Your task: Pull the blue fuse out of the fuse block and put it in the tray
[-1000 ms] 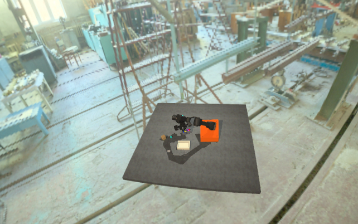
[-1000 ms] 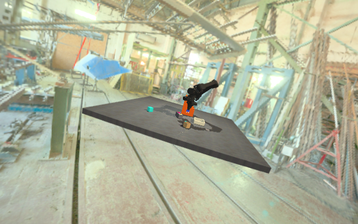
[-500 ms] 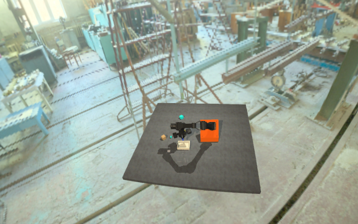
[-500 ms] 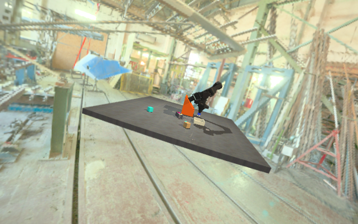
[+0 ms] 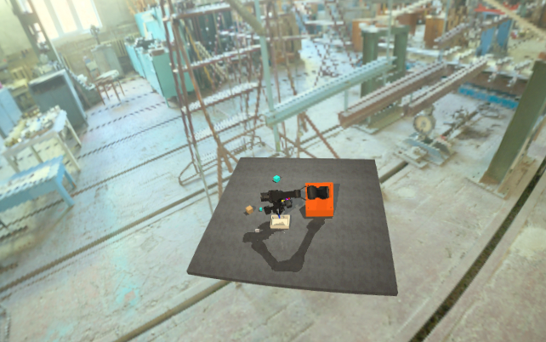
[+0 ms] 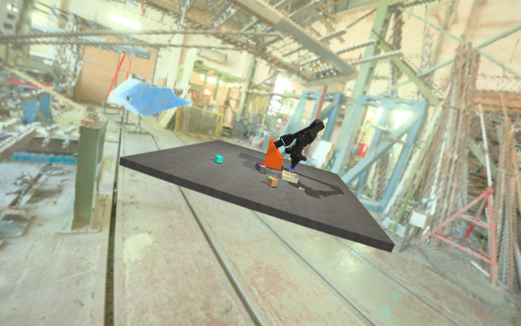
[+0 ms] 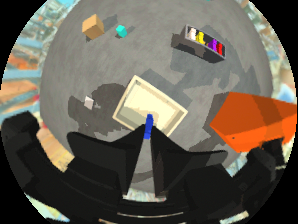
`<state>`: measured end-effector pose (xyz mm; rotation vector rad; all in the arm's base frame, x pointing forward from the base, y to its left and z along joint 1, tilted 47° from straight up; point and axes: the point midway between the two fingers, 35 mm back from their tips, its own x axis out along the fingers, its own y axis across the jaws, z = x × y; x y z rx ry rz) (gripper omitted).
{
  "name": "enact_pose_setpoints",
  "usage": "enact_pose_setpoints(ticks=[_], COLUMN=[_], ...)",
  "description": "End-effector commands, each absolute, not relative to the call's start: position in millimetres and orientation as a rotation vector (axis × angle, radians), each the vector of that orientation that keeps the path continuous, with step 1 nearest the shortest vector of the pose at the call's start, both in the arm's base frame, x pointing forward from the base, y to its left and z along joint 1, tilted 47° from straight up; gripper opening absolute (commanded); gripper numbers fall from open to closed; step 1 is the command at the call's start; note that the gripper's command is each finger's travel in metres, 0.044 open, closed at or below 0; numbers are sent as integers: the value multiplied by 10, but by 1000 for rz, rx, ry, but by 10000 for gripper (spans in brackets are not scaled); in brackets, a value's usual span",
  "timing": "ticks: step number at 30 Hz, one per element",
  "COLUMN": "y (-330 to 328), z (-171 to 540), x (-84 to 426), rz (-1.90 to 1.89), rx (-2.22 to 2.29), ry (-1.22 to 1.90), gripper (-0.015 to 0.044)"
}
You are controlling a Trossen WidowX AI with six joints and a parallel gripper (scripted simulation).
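In the wrist view's centre, the jaws are nearly closed, pinching the blue fuse (image 7: 149,123) upright above the cream tray (image 7: 148,110), seemingly poised for release. The fuse block (image 7: 201,43) sits well apart at upper right on the counter (image 7: 153,36).

The gripper (image 7: 148,152) is clamped on the blue fuse (image 7: 149,125), held above the near edge of the cream tray (image 7: 132,98). The block (image 7: 204,43) with its other fuses sits well apart, up and to the left of an orange wedge (image 7: 256,121) in the wrist view.
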<state>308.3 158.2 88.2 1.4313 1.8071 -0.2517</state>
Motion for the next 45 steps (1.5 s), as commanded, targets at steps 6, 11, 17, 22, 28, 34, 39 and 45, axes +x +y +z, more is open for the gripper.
enact_pose_setpoints(ticks=[6, 11, 17, 22, 28, 34, 39, 45], y=[1682, 1741, 1769, 1769, 1769, 1489, 1489, 1488], z=[777, 724, 719, 719, 719, 959, 959, 951], x=[3062, 3055, 3061, 3061, 3061, 3069, 3069, 3070], rz=[-259, -258, -248, -248, -248, -259, -259, -266], rx=[1433, 1434, 1434, 1434, 1434, 1433, 1433, 1434], ry=[1812, 1813, 1812, 1812, 1812, 1812, 1812, 1811], gripper=[0, 0, 26, 157, 315, 330, 330, 330])
